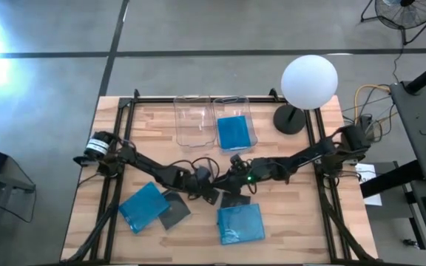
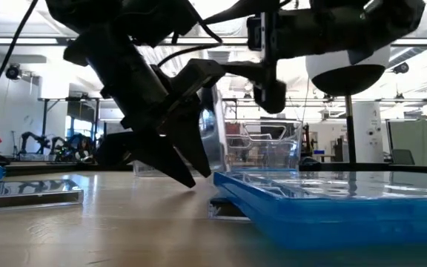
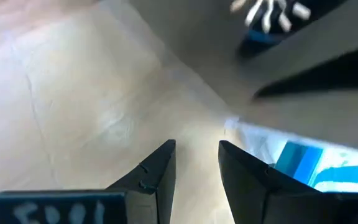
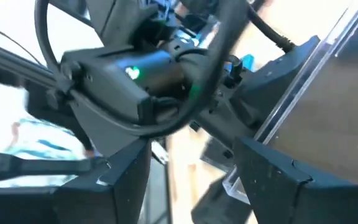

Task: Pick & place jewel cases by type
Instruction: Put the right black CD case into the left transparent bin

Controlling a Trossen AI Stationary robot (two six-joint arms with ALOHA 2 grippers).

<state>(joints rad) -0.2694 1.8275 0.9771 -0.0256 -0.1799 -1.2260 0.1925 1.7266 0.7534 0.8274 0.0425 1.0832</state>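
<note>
I worked over a pale wooden table (image 1: pixel 287 214) on a grey concrete floor, with a white globe lamp (image 1: pixel 309 81) at the far right. From above, two clear bins (image 1: pixel 196 122) sat at the far middle; the right one held a blue jewel case (image 1: pixel 234 132). Another blue jewel case (image 1: pixel 143 207) lay near left beside a dark grey jewel case (image 1: pixel 174 210), and a third blue case (image 1: pixel 240 224) lay near centre. Both arms met mid-table.

From table height, the left gripper (image 2: pixel 187 174) angled down to the wood, just left of the near blue case.

My left wrist camera showed its fingers (image 3: pixel 154 174) slightly parted, gripping nothing.

My right wrist camera showed the right gripper (image 4: pixel 188 180) about half open, facing the other arm.
</note>
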